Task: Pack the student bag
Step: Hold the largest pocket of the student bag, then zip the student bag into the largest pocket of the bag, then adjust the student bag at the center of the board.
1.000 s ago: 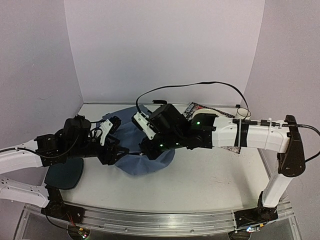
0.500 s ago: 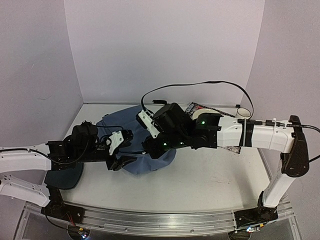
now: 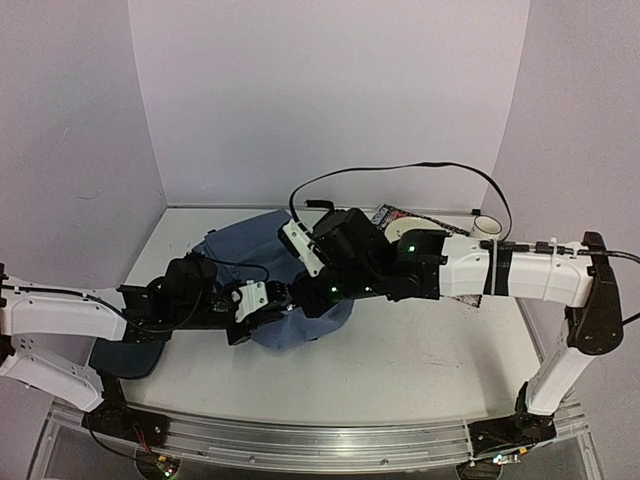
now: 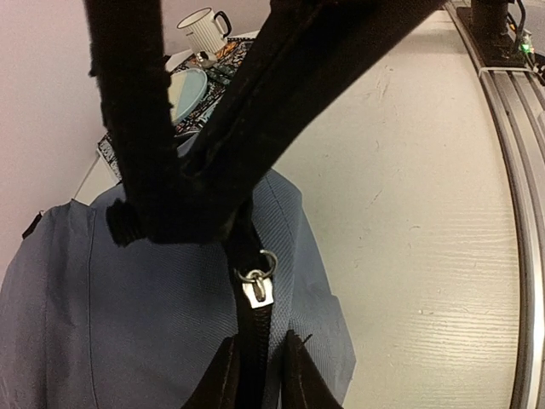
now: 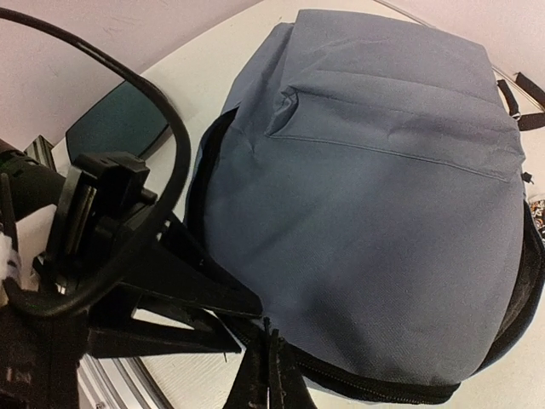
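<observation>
The student bag (image 3: 255, 262) is a slate-blue backpack lying flat at the table's left-middle. Both wrist views show its fabric (image 4: 102, 315) (image 5: 375, 196). My left gripper (image 3: 268, 303) is at its near right edge. In the left wrist view this gripper (image 4: 258, 379) is partly open around the black zipper band just below the silver slider (image 4: 256, 288). My right gripper (image 3: 298, 300) meets the same edge from the right. In its own view it (image 5: 274, 375) is shut on the black zipper edge. Its black fingers (image 4: 298, 77) cross the top of the left wrist view.
A dark teal pad (image 3: 125, 352) lies at the near left under the left arm. A white mug (image 3: 487, 226) and a patterned mat (image 3: 400, 220) sit at the back right. A black cable (image 3: 400, 168) arches over the right arm. A metal rail (image 3: 330, 440) borders the near edge.
My left gripper has slid right along the bag's near edge toward the right gripper, and its jaws have narrowed around the zipper band. The right arm has barely moved.
</observation>
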`<action>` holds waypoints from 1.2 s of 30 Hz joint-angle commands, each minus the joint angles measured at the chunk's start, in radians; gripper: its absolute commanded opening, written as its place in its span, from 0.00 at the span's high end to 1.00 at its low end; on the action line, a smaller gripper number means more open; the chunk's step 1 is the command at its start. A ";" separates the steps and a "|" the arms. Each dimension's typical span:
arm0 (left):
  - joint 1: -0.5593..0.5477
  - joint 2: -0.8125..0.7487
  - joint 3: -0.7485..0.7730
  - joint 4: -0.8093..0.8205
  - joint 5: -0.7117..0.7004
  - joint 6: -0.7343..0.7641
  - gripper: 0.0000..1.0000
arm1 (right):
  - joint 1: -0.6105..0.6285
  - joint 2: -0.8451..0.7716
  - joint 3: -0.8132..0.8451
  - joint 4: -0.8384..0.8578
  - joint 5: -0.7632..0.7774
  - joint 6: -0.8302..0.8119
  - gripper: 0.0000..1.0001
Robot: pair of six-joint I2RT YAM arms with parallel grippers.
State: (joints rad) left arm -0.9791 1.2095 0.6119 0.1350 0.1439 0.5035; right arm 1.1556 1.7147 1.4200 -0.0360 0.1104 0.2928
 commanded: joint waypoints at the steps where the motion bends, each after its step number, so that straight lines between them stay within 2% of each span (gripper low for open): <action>1: -0.009 -0.044 -0.026 0.037 -0.024 0.024 0.91 | -0.033 -0.110 -0.024 0.059 0.061 0.005 1.00; 4: -0.010 -0.094 -0.053 0.034 -0.033 0.021 1.00 | -0.073 -0.140 -0.059 0.058 0.085 0.004 1.00; 11: -0.010 -0.195 -0.110 -0.021 -0.056 -0.008 1.00 | -0.251 -0.221 -0.171 0.056 0.100 0.030 1.00; 16: -0.010 -0.252 -0.124 -0.117 -0.107 -0.002 1.00 | -0.355 -0.207 -0.184 0.053 0.093 0.037 1.00; 21: -0.010 -0.337 -0.126 -0.223 -0.191 0.002 0.99 | -0.347 -0.149 -0.137 0.083 -0.103 0.015 1.00; 23: -0.010 -0.371 -0.129 -0.228 -0.196 -0.024 0.93 | -0.317 -0.136 -0.130 0.099 -0.145 0.009 1.00; 27: -0.009 -0.363 -0.089 -0.222 -0.163 -0.138 0.58 | -0.254 -0.117 -0.112 0.110 -0.179 0.028 1.00; 32: -0.010 -0.290 -0.017 -0.186 -0.069 -0.269 0.44 | -0.173 -0.098 -0.068 0.119 -0.198 0.041 1.00; 36: -0.011 -0.224 0.034 -0.146 0.002 -0.317 0.30 | -0.110 -0.073 -0.023 0.129 -0.214 0.046 1.00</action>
State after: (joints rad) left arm -0.9859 0.9387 0.5552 -0.0747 0.0543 0.2866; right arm 0.9893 1.6314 1.3068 0.0225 -0.0677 0.3242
